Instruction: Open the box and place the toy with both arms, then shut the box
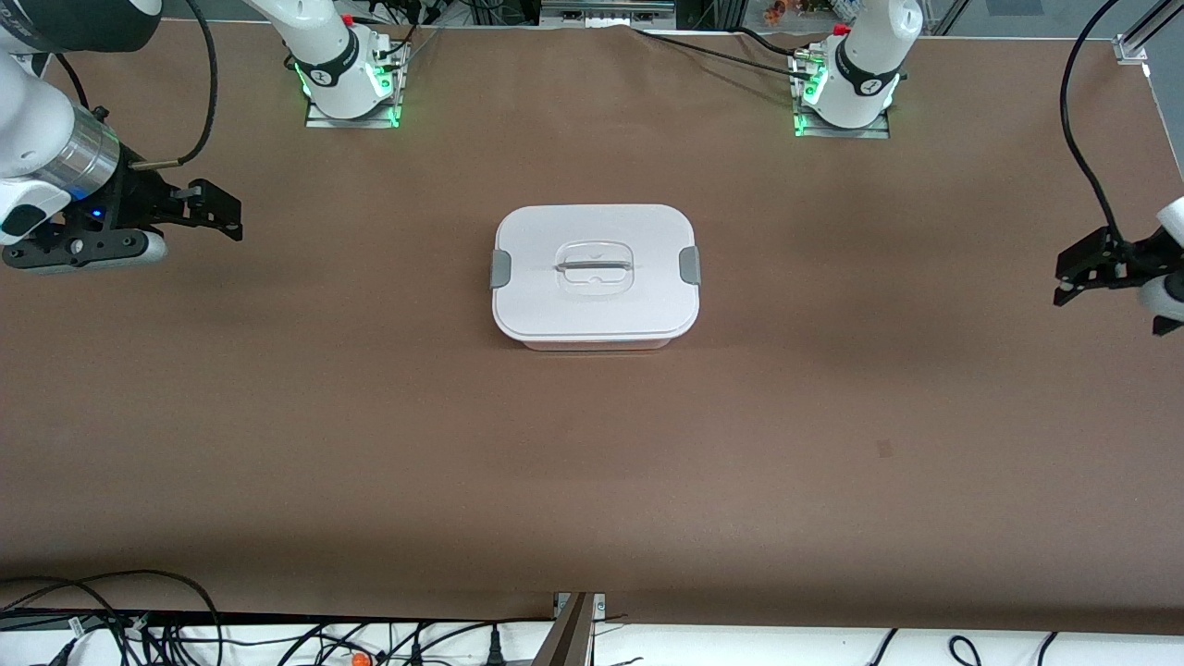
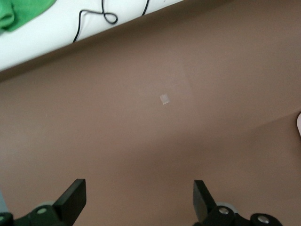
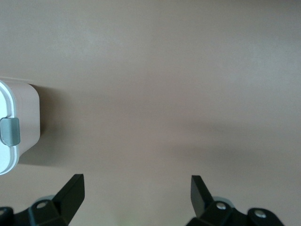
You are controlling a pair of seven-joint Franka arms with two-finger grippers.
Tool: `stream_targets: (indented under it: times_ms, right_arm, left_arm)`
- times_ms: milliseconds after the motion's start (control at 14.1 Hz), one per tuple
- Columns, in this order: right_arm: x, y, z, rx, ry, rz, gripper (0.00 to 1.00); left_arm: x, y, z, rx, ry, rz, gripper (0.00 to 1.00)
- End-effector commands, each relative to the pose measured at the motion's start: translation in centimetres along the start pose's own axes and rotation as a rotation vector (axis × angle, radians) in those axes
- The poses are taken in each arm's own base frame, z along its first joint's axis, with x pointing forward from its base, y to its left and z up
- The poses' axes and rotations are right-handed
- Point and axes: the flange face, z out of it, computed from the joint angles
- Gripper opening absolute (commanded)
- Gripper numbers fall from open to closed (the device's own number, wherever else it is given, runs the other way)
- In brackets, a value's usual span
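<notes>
Front view: white box (image 1: 596, 275) sits lidded mid-table, no toy visible; left gripper (image 1: 1073, 276) and right gripper (image 1: 215, 211) hover spread at opposite table ends, fitting either start or finish.

Brown desk (image 1: 370, 444) cover, plain, faint dark spot toward the left arm's end. Small pale square mark (image 2: 164, 99) on it. Tangled black cables (image 1: 185, 638) along the near edge. Green cloth (image 2: 19, 14) on white floor, off the desk.

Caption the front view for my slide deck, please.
Closed white box mid-table; open left gripper and right gripper are apart.
</notes>
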Motion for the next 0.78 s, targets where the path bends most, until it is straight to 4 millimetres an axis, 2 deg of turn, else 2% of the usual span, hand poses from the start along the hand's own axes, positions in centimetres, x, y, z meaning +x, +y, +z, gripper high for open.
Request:
stream_targets:
  times_ms: [0, 71, 213, 355, 426, 709]
  right_arm:
    - [-0.1, 0.2, -0.3, 0.002, 0.005, -0.003, 1.00]
    - [-0.1, 0.2, -0.3, 0.002, 0.005, -0.003, 1.00]
    - [-0.1, 0.2, -0.3, 0.002, 0.006, -0.003, 1.00]
    - [-0.1, 0.4, -0.4, 0.001, 0.008, 0.000, 1.00]
    - [-0.1, 0.4, -0.4, 0.001, 0.008, 0.000, 1.00]
    - [-0.1, 0.3, -0.5, 0.001, 0.011, -0.002, 1.00]
  left_arm:
    - [-2.9, 2.1, 0.4, -0.034, -0.060, -0.175, 1.00]
    - [-3.7, 2.8, 0.7, -0.078, -0.082, -0.242, 1.00]
    - [-4.3, 3.2, 1.2, -0.093, -0.099, -0.261, 1.00]
    - [-3.9, 3.2, 1.5, -0.092, -0.104, -0.255, 1.00]
    - [-3.5, 2.8, 2.3, -0.095, -0.114, -0.261, 1.00]
    - [-3.3, 3.1, 2.4, -0.087, -0.115, -0.256, 1.00]
